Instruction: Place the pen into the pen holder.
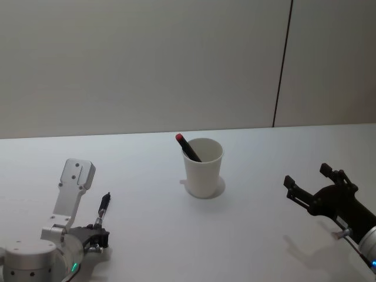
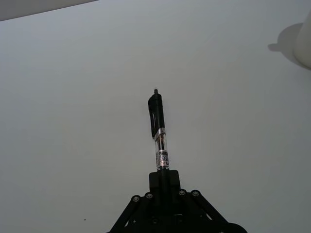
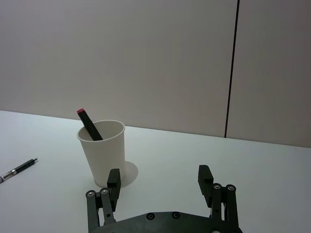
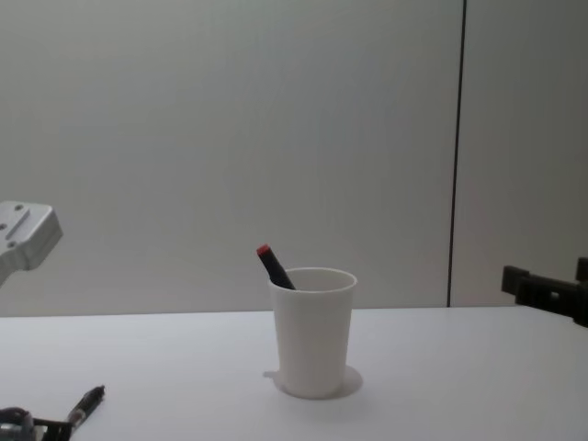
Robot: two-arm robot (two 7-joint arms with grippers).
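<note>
A black pen (image 1: 104, 205) with a clear barrel sticks forward from my left gripper (image 1: 97, 228), which is shut on its lower end, low over the white table at the near left. The left wrist view shows the pen (image 2: 158, 131) clamped between the fingers (image 2: 164, 180). The pen holder (image 1: 204, 170), a white tapered cup, stands upright at the table's middle, well to the right of the pen. My right gripper (image 1: 306, 176) hovers open and empty at the near right, with the pen holder (image 3: 104, 155) ahead of it.
A black marker with a red cap (image 1: 187, 147) leans inside the cup, its top poking over the rim. The white table (image 1: 147, 235) is bare around the cup. A plain wall with a dark vertical seam (image 1: 282, 64) closes the back.
</note>
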